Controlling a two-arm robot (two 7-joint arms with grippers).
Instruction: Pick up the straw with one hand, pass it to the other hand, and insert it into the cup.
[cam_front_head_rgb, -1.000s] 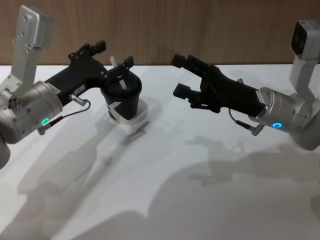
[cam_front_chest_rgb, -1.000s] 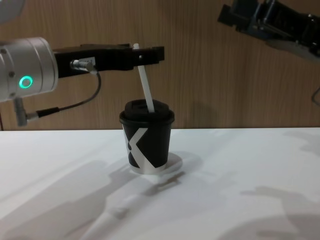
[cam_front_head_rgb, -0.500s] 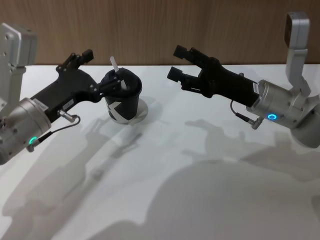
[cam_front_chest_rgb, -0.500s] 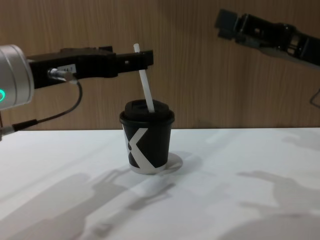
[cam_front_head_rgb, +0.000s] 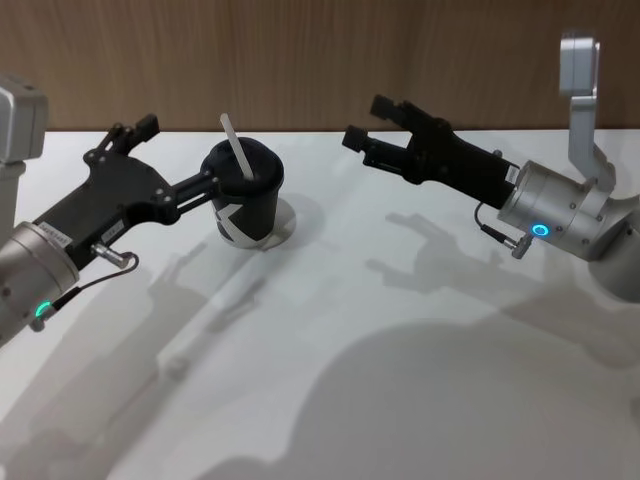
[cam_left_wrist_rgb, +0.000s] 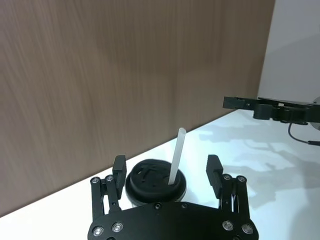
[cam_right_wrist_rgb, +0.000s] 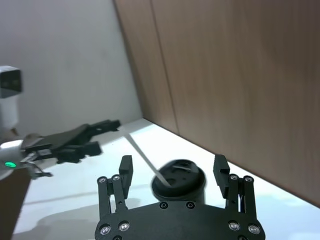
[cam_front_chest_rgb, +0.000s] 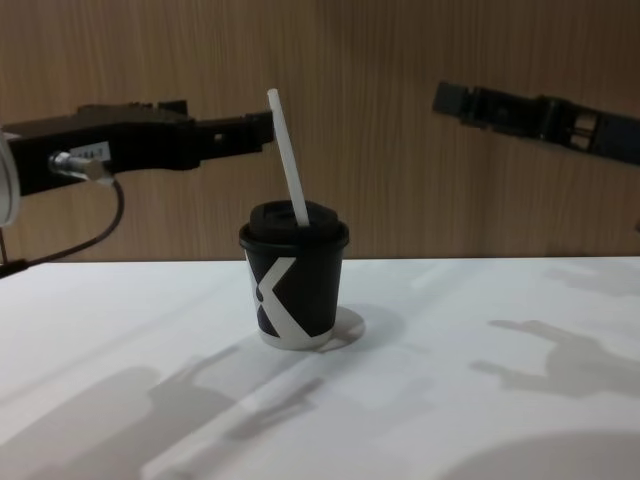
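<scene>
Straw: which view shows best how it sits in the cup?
Chest view: the straw shows side-on, full length, leaning left out of the cup lid. Head view foreshortens it from above. Left wrist view shows it entering the lid between open fingers. Right wrist view shows it farther off, slanted.

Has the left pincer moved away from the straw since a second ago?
Yes. The left pincer was open around the straw; now it is still open and has pulled back leftward from the cup, which stayed put.
</scene>
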